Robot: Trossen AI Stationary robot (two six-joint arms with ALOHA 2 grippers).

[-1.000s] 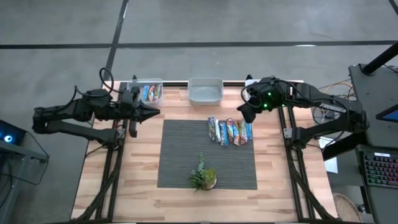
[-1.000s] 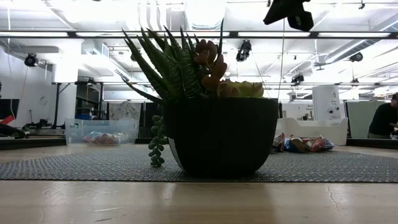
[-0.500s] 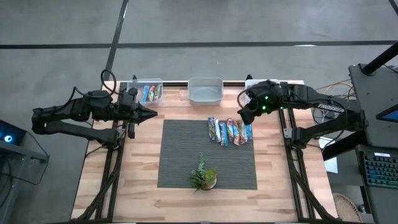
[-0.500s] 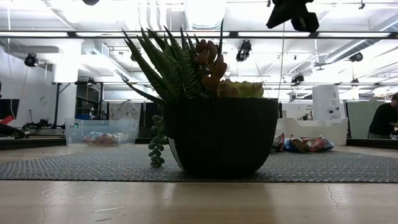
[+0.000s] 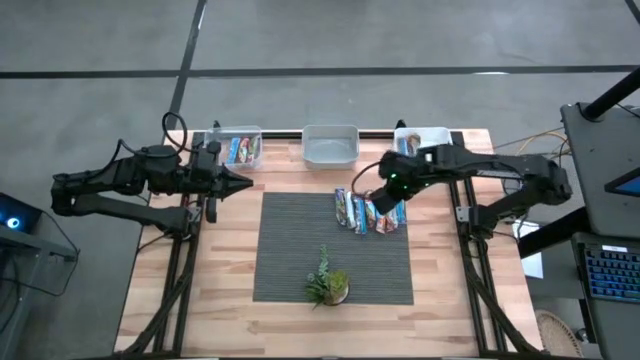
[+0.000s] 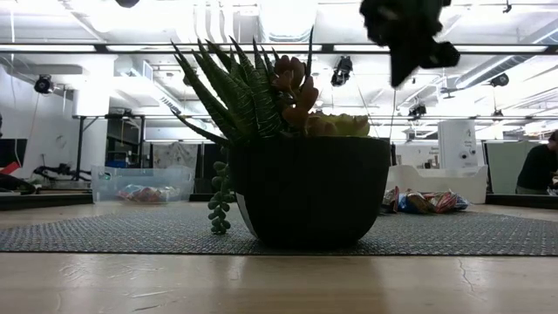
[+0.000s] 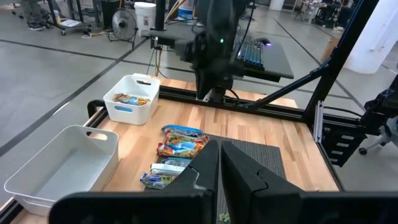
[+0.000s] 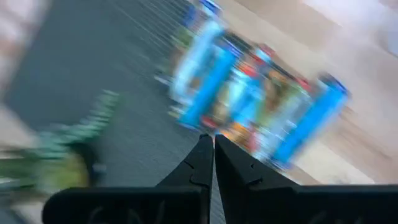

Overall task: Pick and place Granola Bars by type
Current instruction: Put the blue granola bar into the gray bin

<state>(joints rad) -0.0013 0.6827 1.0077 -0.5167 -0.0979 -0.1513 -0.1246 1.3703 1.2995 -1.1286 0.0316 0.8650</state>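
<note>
Granola bars (image 5: 368,211) lie side by side, pointing twelve to six; closed right gripper (image 5: 392,203) hovers above, empty.

wooden table (image 5: 230,270), grey mat (image 5: 290,250), three bins (image 5: 330,146)

Blue and red-orange Granola Bars (image 5: 369,211) (shiny wrappers), grey ribbed mat (image 5: 290,250)

Robotics lab or workshop, bare concrete floor (image 5: 300,35), ceiling strip lights (image 6: 87,48), equipment racks (image 6: 109,144), keyboard (image 5: 610,272)
</note>
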